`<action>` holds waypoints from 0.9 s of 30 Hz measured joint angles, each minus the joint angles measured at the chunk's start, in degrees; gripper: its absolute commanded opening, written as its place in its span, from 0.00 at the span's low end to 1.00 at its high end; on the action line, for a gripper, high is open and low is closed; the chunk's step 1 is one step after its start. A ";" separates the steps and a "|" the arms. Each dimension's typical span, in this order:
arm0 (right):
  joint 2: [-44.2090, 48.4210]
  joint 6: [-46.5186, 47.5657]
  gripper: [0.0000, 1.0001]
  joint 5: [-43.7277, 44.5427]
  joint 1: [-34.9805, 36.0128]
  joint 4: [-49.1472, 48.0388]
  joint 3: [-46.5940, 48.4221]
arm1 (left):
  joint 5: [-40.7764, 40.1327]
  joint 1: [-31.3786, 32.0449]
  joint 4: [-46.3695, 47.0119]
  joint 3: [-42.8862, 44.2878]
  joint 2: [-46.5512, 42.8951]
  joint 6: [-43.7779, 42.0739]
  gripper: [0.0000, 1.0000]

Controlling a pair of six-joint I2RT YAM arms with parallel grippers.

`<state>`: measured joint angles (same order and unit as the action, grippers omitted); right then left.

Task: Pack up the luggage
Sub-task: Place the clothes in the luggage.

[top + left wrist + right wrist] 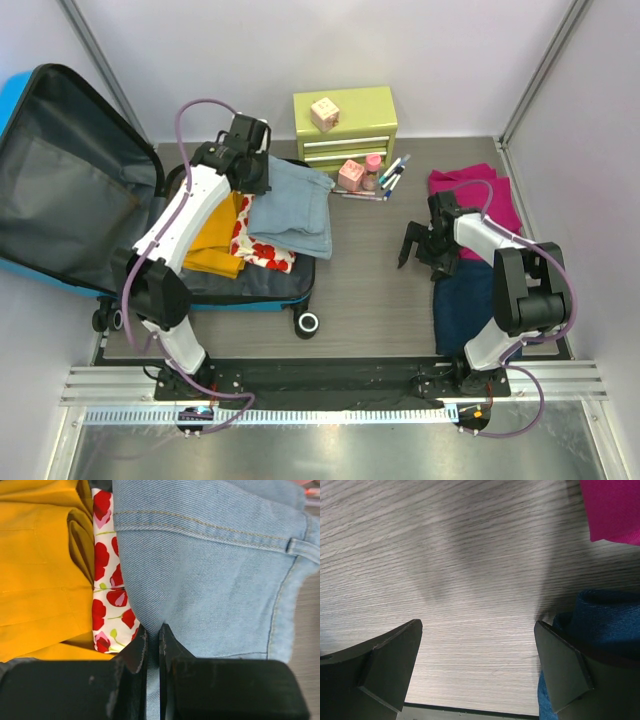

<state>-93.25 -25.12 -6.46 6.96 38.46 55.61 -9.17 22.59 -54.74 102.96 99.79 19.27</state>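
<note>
The luggage (70, 190) lies open on the left, its dark grey lid tilted back. In its base lie a yellow garment (212, 248) and a poppy-print garment (258, 248). Folded light blue jeans (295, 210) rest partly over the luggage's right edge. My left gripper (252, 172) is shut on the jeans' left edge. In the left wrist view, a fold of denim (210, 570) is pinched between the left gripper's tips (152, 627), beside the yellow cloth (40, 580) and the poppy print (107, 580). My right gripper (420, 245) hangs open and empty over the table.
A dark blue garment (465, 305) and a magenta one (480, 200) lie by the right arm; the wrist view shows the blue cloth (605, 615) touching the right finger. A green drawer chest (345, 125), pink items (352, 175) and pens (390, 175) stand at the back. A luggage wheel (307, 323) juts forward.
</note>
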 measured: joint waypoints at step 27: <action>0.02 0.00 1.00 0.39 0.00 0.42 -0.15 | -1.11 -5.11 9.92 -10.64 5.07 -2.08 0.00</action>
<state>-93.23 -25.12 -6.07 6.96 38.87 55.46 -10.28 17.47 -44.82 92.31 104.86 17.19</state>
